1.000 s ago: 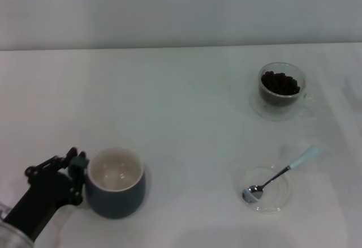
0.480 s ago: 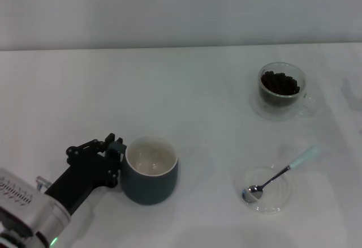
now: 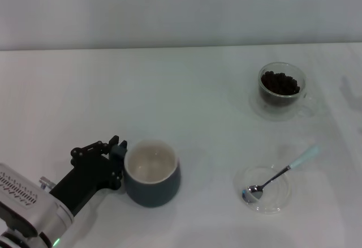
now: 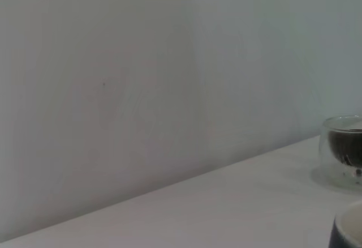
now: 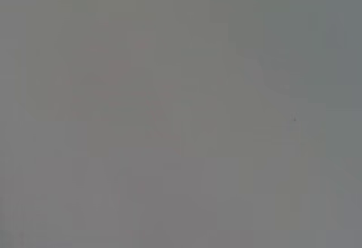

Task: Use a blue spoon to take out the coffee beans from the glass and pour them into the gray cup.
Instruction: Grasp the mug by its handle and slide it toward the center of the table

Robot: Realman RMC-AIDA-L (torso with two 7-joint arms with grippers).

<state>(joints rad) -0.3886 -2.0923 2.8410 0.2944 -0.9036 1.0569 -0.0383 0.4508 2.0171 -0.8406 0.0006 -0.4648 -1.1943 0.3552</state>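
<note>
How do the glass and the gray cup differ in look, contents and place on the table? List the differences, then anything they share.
The glass is clear and see-through; the gray cup is dark outside with a cream inside.
The glass holds coffee beans; the gray cup looks empty.
The glass stands alone at the far right; the gray cup sits near, with the left tool at its side.
Both stand upright, open-topped.

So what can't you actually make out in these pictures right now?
- Left claw: out of sight in the left wrist view, so the grip can't be confirmed there.
- Right claw: in no view; the right wrist view is a blank gray.
- Glass and gray cup: cut off by the left wrist view's edge.
- Coffee beans: too small to count in the head view.
</note>
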